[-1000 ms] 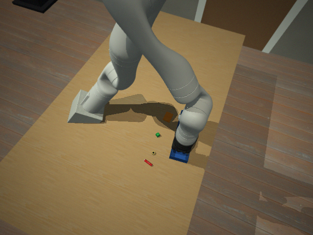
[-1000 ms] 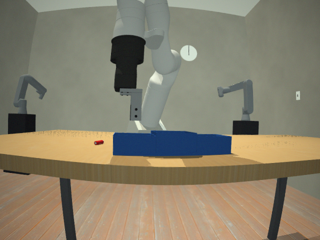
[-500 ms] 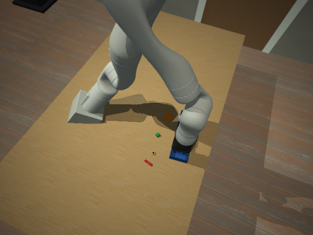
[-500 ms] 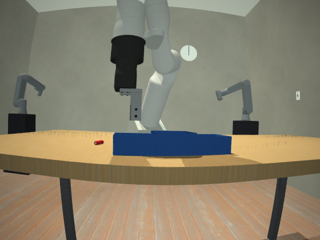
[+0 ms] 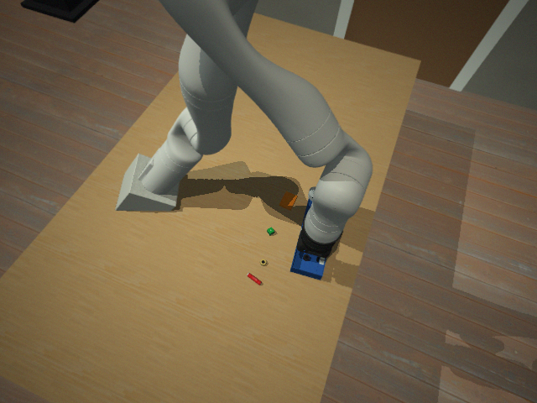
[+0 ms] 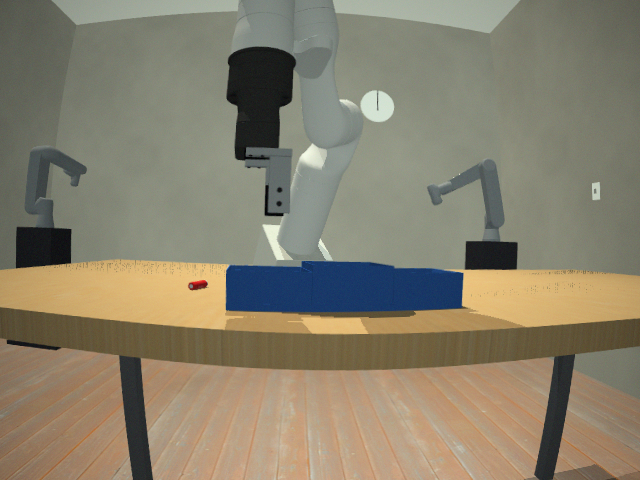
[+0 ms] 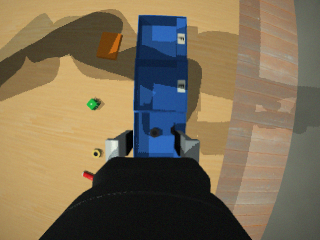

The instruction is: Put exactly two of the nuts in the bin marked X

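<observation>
Red cylinder [image 5: 254,279] [image 6: 197,285] [image 7: 88,175] lies leftmost in my top view of the bench [image 5: 195,303] [image 6: 155,322] [image 7: 45,160], then a yellow nut [image 5: 260,262] [image 7: 93,153], a green piece [image 5: 271,231] [image 7: 93,104] and an orange block [image 5: 287,201] [image 7: 108,46]. Right of them stands the end bin [image 5: 305,274] [image 6: 268,289] [image 7: 136,137], joining the row of blue bins; a dark nut [image 5: 306,257] [image 7: 155,132] lies inside. Another dark bit shows beside a finger; I can't identify it, nor read the bin's mark. My fingers [image 6: 276,212] hang wide open above, holding nothing. I judge this a release or check: if the count is two, back off; otherwise fetch the yellow nut. Rising first should clear the bin walls; leftward lies more room, while the bench edge runs close on the right.

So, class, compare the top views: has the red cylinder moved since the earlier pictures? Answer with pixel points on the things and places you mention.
No; the red cylinder [image 5: 254,279] [image 6: 197,285] [image 7: 88,175] lies in the same spot relative to the table's edge.
</observation>
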